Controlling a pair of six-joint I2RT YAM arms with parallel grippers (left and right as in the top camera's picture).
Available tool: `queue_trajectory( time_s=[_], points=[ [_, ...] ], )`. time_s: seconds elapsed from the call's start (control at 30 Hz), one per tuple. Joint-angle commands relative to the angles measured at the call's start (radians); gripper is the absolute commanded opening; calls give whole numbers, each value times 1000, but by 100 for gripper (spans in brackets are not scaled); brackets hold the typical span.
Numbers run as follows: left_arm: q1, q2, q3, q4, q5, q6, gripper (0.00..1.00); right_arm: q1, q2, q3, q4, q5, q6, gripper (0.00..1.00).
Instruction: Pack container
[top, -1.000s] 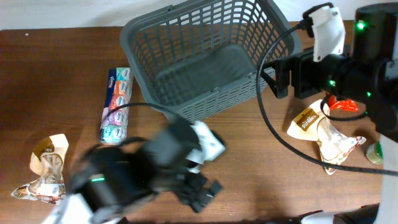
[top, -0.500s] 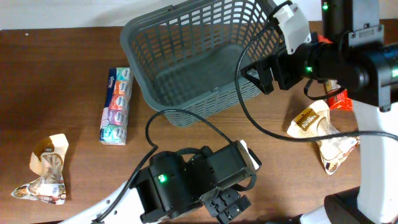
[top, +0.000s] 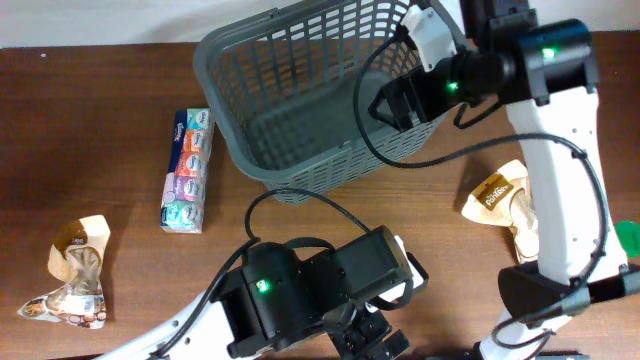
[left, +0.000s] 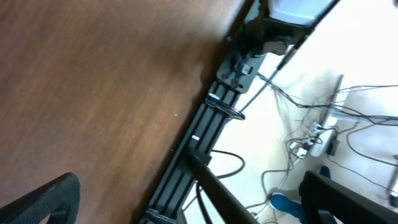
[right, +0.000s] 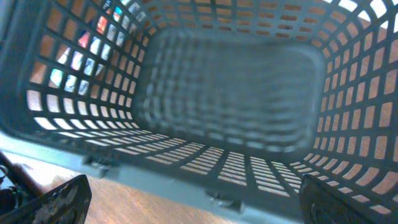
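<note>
overhead: container (top: 300, 175) upright at far edge of desk (top: 90, 110), right of centre. right claw (top: 387, 100) hangs over its right rim, pointing inward. left claw (top: 372, 338) at near edge, centre. tissue pack (top: 187, 170) left of container, apart from it. brown pouch (top: 75, 275) near the near-left corner; tan pouch (top: 505, 200) by right edge.

left wrist: left claw (left: 193, 202) released, fingers wide, nothing between. below it the desk edge, cables (left: 311, 124) on floor beyond.

right wrist: right claw (right: 199, 205) released, holds nothing, near rim below it. camera looks into container; tissue pack shows through left lattice.
</note>
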Motion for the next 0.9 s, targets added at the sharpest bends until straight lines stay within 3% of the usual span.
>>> queue_trajectory(
  time_s=[0.0,0.07,0.13,0.17,0.27,0.3,0.37,0.4,0.63,0.87],
  points=[
    [-5,6,26,2,26,-13,89,8,26,14,19,38,-11,99],
    [-5,6,24,-3,-15,-25,78,8,34,13,35,61,-11,99],
    [-5,7,22,-13,-103,-106,71,8,37,13,58,83,-11,99],
    [-5,7,21,-18,-155,-157,63,8,37,13,69,89,-11,99],
    [-5,8,21,-28,-291,-312,11,7,37,13,93,90,-11,99],
    [-5,8,21,-28,-327,-365,2,7,37,13,101,93,-11,68],
    [-5,8,21,-28,-394,-466,2,7,39,13,116,139,19,11],
    [-5,8,21,-27,-411,-489,2,7,39,13,120,163,37,4],
    [-5,12,21,-28,-594,-643,2,6,40,13,152,420,201,4],
    [-6,72,21,-29,-626,-719,2,-13,44,10,149,434,211,4]
  ],
)
